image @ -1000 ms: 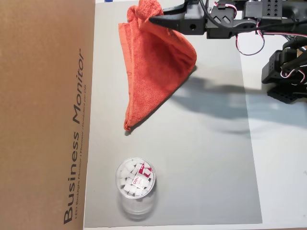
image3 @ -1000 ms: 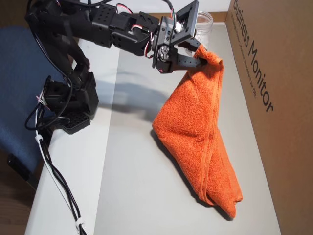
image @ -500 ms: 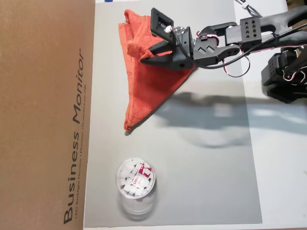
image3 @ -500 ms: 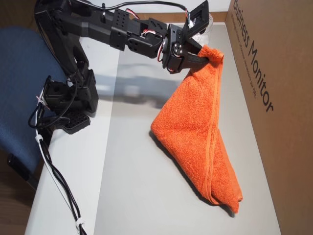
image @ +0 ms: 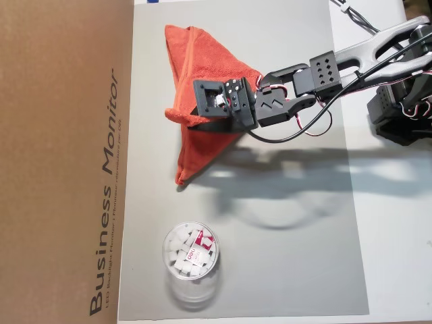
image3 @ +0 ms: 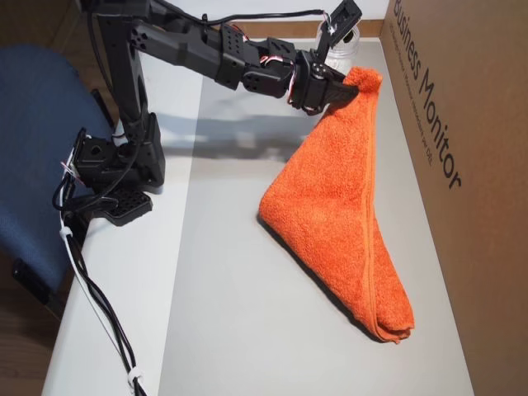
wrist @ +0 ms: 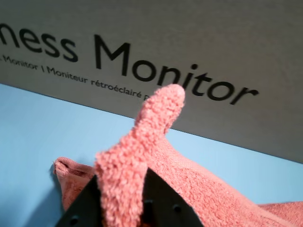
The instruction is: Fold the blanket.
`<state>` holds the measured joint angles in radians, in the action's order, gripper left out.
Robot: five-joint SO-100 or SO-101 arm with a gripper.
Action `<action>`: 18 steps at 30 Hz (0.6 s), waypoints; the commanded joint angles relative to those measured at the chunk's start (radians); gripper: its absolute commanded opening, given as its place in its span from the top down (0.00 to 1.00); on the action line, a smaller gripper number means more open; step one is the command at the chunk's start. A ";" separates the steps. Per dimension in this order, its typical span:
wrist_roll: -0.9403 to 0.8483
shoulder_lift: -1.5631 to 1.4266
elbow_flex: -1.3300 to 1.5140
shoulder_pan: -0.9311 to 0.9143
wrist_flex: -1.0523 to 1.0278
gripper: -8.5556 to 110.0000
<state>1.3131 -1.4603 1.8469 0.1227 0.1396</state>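
Claw is carrying one corner of the blanket across for the fold.

The claw (image3: 351, 87) is pinching a corner of the orange blanket (image3: 342, 214) and holding it up above the grey mat (image3: 231, 313) on the tabletop (image3: 124, 289), while the rest is lying in a long doubled triangle beside the cardboard box (image3: 462, 124). In the wrist view, the pinched tuft (wrist: 142, 151) is standing up between the dark fingers (wrist: 163, 201). To do this step well, the claw should be bringing the corner low over the opposite end near the plastic jar (image: 191, 253), keeping the cloth taut so that the edges meet, and letting go only when the cloth is resting flat.
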 commanded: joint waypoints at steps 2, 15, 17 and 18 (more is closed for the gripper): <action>-0.058 0.032 -0.092 0.021 0.012 0.93; -0.250 0.141 -0.104 0.041 0.011 0.93; -0.276 0.158 -0.106 0.055 0.011 0.93; -0.287 0.164 -0.106 0.060 0.011 0.93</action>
<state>1.0462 -1.2916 1.7948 0.1657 0.1396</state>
